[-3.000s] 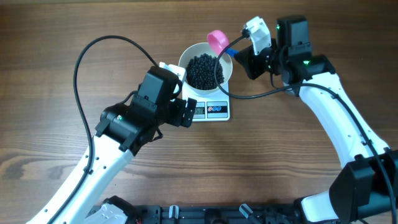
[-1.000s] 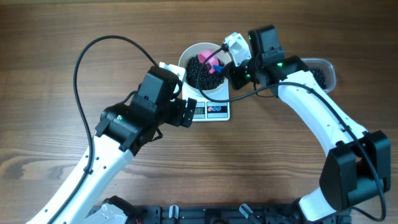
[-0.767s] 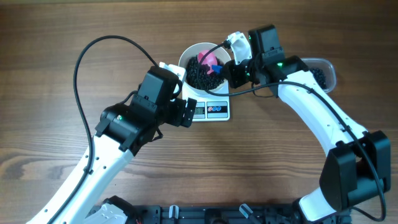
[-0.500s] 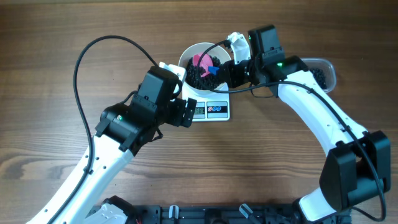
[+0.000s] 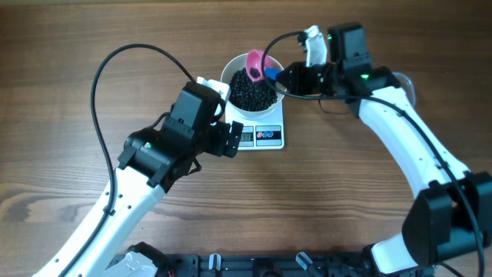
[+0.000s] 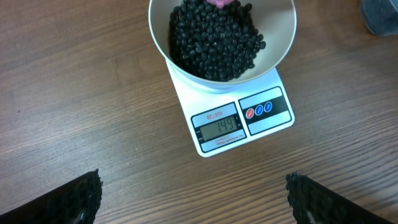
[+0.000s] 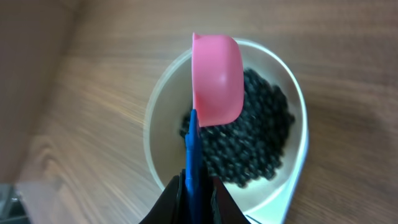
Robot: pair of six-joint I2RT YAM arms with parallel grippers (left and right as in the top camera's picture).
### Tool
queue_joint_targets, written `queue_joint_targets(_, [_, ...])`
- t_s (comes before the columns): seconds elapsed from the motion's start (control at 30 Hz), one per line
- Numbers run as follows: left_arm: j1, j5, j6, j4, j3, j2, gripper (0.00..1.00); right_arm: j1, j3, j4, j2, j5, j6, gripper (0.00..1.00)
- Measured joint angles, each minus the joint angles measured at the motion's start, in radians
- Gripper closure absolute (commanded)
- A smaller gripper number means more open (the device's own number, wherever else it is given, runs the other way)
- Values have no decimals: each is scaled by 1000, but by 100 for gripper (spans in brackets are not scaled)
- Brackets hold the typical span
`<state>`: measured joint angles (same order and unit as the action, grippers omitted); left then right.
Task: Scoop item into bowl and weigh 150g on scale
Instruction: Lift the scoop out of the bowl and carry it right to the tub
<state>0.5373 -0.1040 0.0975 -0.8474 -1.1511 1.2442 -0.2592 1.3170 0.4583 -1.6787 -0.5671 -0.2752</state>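
Our right tool [image 7: 194, 190] is pressed together on the thin blue handle [image 7: 191, 146] of a small pink plastic scoop [image 7: 216, 78], pinching it from both sides. We see the scoop held over a round white bowl [image 6: 281, 34] — its cup is turned so that the smooth outer side faces the wrist camera. Whether it touches what lies below we cannot tell. The bowl holds a dark heap of small round black pellets [image 6: 214, 40], which fill most of its inside and leave white wall showing around them. It sits on a flat white rectangular digital scale [image 6: 224, 147] on the brown wooden table [image 5: 61, 46]. The bowl covers the scale's far part, while the grey display [image 6: 217, 126] and the small red and blue round buttons [image 6: 259, 109] lie bare on the near strip. The digits look like 149. Our left tool [image 6: 196, 202] is spread wide and pinches nothing — its two dark fingertips [image 6: 74, 199] show at the bottom corners of its wrist view, above the table, just short of the scale's display end.
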Motion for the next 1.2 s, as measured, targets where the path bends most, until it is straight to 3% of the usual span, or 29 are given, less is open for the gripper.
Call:
queue_joint_targets(0.33, [0, 0, 0, 0, 0, 0, 0, 82, 0, -53, 63, -135, -147, 96])
queue_joint_targets(0.7, [0, 0, 0, 0, 0, 0, 0, 327, 0, 27, 168, -171, -185, 96])
queue_joint_targets(0.97, [0, 0, 0, 0, 0, 0, 0, 548, 0, 187, 261, -173, -60, 96])
queue_joint_targets(1.2, [0, 0, 0, 0, 0, 0, 0, 634, 0, 365, 289, -82, 118, 96])
